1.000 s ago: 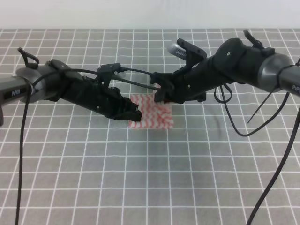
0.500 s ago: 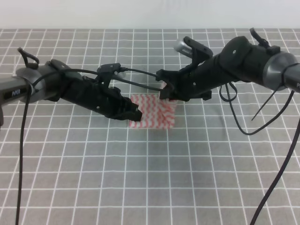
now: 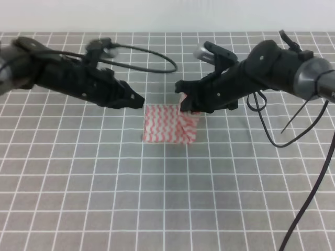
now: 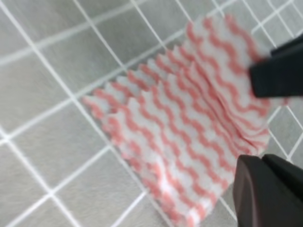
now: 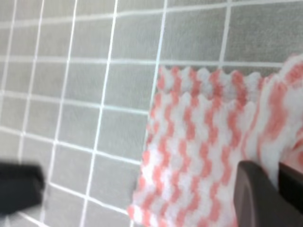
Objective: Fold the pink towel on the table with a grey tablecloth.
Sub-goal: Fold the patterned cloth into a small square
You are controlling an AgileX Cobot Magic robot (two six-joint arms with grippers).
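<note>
The pink towel (image 3: 165,124) lies folded on the table with a grey tablecloth (image 3: 167,204), its right edge raised in a fold. My right gripper (image 3: 183,106) is shut on that raised upper right corner. The right wrist view shows the pink towel (image 5: 199,156) running up into the right gripper (image 5: 277,184). My left gripper (image 3: 138,100) hovers up and left of the towel, apart from it, with its fingers together and nothing in them. In the left wrist view the pink towel (image 4: 189,123) lies beyond the left gripper (image 4: 263,187).
A black cable (image 3: 314,183) hangs from the right arm to the lower right edge. Another cable (image 3: 152,57) loops over the left arm. A white wall (image 3: 167,15) bounds the table at the back.
My left gripper has let go of the towel's left side and pulled back up and to the left. The right gripper stays at the towel's upper right corner.
</note>
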